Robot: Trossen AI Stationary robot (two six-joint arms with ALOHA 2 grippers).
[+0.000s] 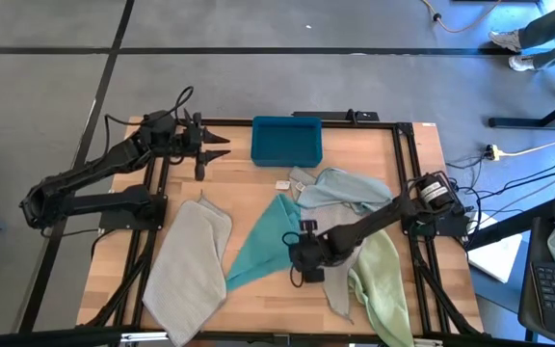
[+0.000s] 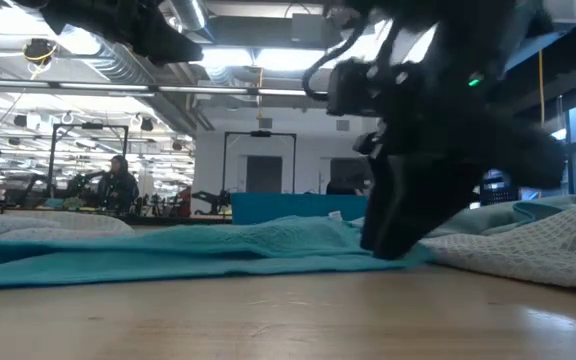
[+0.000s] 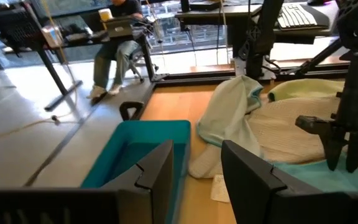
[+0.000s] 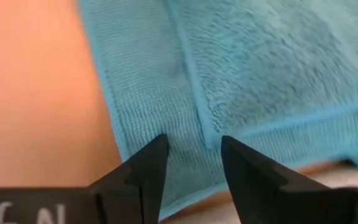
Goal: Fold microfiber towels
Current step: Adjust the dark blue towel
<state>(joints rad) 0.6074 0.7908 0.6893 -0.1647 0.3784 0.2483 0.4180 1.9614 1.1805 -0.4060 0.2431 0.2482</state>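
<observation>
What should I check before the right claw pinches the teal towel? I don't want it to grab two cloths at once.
1. Right claw open, fingers on the teal towel near its edge: ok.
2. Only teal cloth between the fingers: ok in the right wrist view; layers underneath cannot tell.
3. Neighbouring beige towel clear of the claw: cannot tell, it lies right beside it.
4. Left claw out of the way, raised near the blue bin: ok.
5. Grey towel lies apart from the teal one: no, they touch.

Black jointed arms, looping cables; right claw [image 4: 190, 163] fingers dark, wedge-shaped.
</observation>
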